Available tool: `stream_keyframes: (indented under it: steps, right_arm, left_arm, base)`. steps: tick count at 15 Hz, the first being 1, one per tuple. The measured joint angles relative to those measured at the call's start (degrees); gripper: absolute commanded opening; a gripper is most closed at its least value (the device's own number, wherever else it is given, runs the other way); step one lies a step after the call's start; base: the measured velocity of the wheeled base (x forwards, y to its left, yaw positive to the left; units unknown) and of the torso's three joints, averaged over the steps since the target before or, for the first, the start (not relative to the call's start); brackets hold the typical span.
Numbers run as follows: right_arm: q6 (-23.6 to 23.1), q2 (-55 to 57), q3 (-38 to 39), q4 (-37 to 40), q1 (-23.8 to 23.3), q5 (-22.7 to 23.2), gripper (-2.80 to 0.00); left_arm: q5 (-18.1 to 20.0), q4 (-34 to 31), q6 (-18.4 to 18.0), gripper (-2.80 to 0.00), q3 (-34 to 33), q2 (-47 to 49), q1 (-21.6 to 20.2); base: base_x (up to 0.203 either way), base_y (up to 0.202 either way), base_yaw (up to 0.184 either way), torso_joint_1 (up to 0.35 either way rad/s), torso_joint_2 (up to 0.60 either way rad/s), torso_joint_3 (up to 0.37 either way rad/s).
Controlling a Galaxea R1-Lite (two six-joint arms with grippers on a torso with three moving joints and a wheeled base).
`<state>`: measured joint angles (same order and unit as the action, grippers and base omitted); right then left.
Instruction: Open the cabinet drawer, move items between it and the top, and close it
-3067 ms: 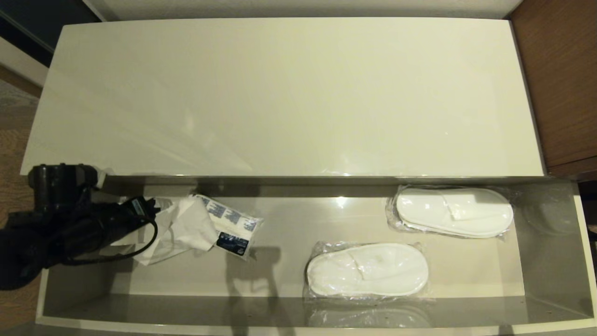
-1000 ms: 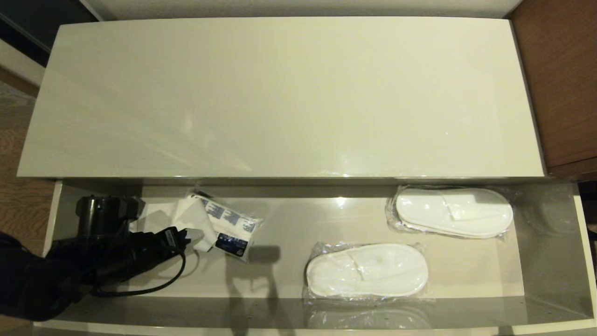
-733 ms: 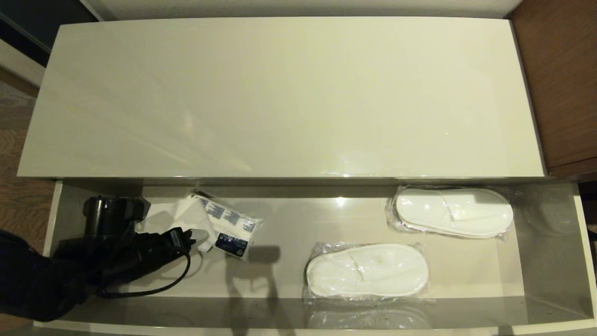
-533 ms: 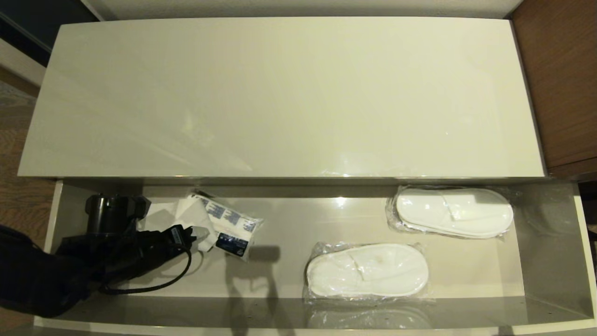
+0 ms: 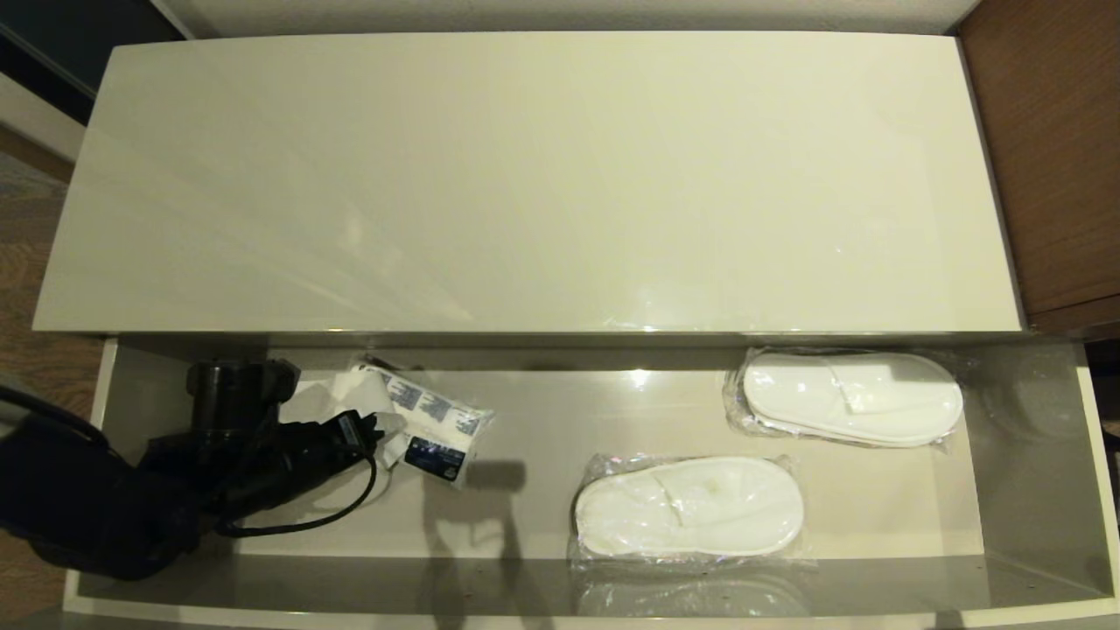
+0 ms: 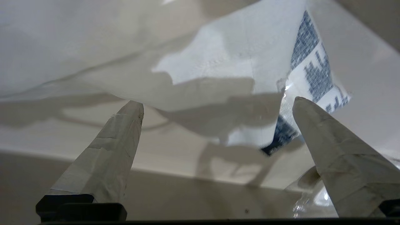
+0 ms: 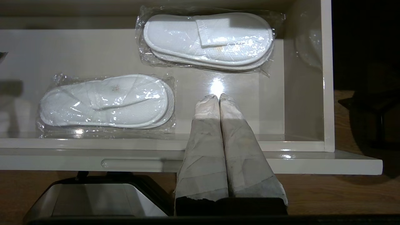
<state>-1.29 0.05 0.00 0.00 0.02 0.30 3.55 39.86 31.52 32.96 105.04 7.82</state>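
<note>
My left gripper (image 6: 218, 103), jaws wide and empty, sits inside the cabinet drawer (image 5: 1032, 490) facing the paper roll (image 5: 429, 424), which lies just beyond its fingertips, long axis slanting across my approach.

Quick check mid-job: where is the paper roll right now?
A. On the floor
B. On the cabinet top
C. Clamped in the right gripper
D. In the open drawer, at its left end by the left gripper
D: the paper roll lies in the open drawer at its left end, the open left gripper right at it.

Dim warm light, glare on the glossy top (image 5: 542, 175), soft shadows.
</note>
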Motion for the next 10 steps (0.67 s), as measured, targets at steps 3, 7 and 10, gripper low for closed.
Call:
stream_keyframes:
  steps: [3,7,10]
  right_arm:
    - [0.0,0.0,0.0,0.0,0.0,0.0,-2.80]
    - [0.0,0.0,0.0,0.0,0.0,0.0,-2.80]
    - [0.0,0.0,0.0,0.0,0.0,0.0,-2.80]
  left_arm:
    - [0.2,6.3,0.3,0.00,0.7,3.4,1.6]
    - [0.3,10.8,0.1,0.00,0.7,6.1,3.3]
    - [0.9,10.9,0.0,0.00,0.9,7.1,4.1]
  base:
    - [0.000,0.000,0.000,0.000,0.00,0.000]
    - [0.000,0.000,0.000,0.000,0.00,0.000]
    - [0.000,0.000,0.000,0.000,0.00,0.000]
